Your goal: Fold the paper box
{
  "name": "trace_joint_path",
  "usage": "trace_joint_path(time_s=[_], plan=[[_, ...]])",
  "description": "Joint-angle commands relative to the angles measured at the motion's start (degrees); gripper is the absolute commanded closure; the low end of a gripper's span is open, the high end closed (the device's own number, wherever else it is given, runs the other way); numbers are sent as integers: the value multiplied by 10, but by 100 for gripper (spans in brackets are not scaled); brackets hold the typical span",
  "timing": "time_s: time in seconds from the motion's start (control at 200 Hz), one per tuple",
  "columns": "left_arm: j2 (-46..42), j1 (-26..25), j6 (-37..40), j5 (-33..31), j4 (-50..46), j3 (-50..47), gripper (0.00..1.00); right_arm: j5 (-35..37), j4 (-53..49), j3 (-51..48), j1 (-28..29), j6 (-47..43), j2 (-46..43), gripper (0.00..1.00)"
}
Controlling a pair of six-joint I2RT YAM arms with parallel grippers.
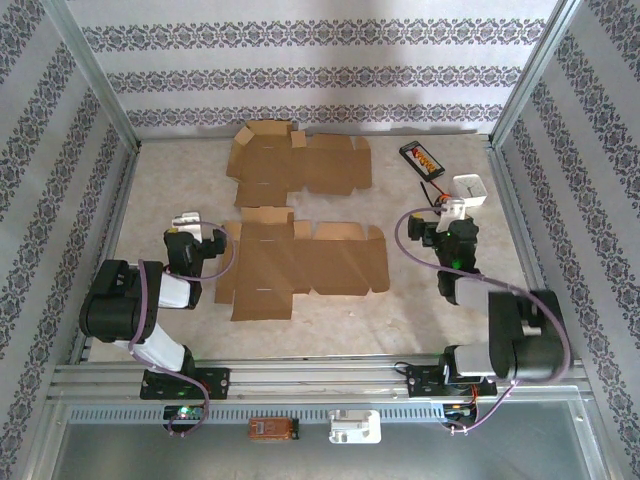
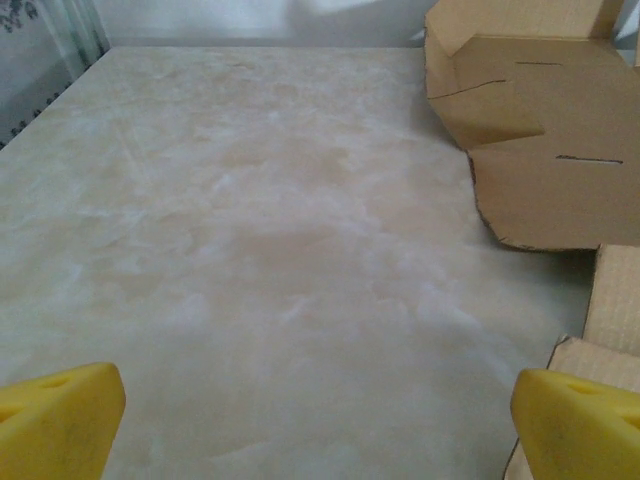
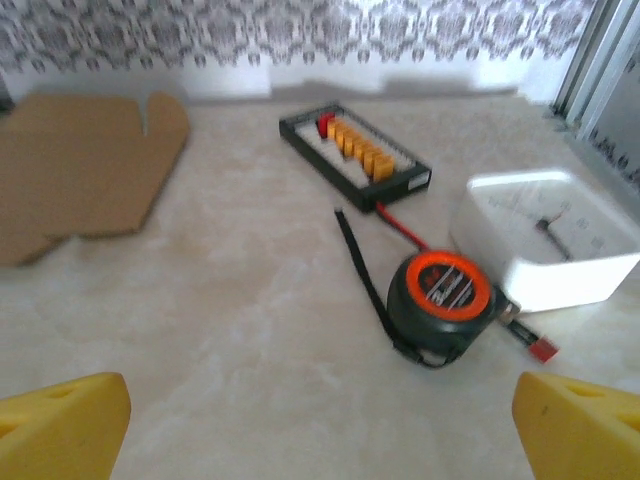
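wide-open left gripper [image 2: 320,425] beside flat paper box [image 2: 615,295], wide-open right gripper [image 3: 320,425] facing tape measure [image 3: 441,300].

The left arm [image 1: 130,305] and right arm [image 1: 520,335] are looking black and white. Purple cables [image 1: 399,235] are looping along them. The left hand [image 2: 320,425] and right hand [image 3: 320,425] are showing fat yellow fingertips [image 2: 60,415].

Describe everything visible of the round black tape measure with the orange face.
The round black tape measure with the orange face lies flat, face up, on the pale marbled table, beside the white box with a dial. Its casing looks like plastic. A black strap trails from it toward the black tray of orange blocks.
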Motion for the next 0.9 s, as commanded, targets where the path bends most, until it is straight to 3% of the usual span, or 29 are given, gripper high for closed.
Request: trace_joint_path(time_s=[0.0, 0.06, 0.15, 0.27, 0.36, 0.52, 0.625, 0.755, 0.894], plan=[[-83, -5, -14, -30, -15, -4, 1, -1, -148, 45, 1, 101, -97, 2], [-164, -5, -27, -51, -129, 19, 1, -49, -277, 96, 2, 180, -132, 2], [-289, -5, -125, -47, -315, 76, 1, -127, -443, 195, 33, 249, -120, 2], [-359, -18, -298, 103, -515, 172, 1, -179, -568, 302, 108, 251, -54, 2], [-360, -78, -383, 199, -616, 235, 0, -195, -614, 367, 151, 234, 4, 2], [-347, -258, -409, 189, -766, 324, 0, -174, -729, 496, 177, 190, 144, 2], [-333, -339, -432, 182, -823, 357, 0, -126, -788, 553, 177, 155, 222, 2], [-312, -402, -429, 170, -902, 393, 0, -89, -815, 577, 168, 115, 294, 2], [-315, -418, -448, 165, -947, 392, 0, -126, -809, 590, 180, 5, 327, 2]])
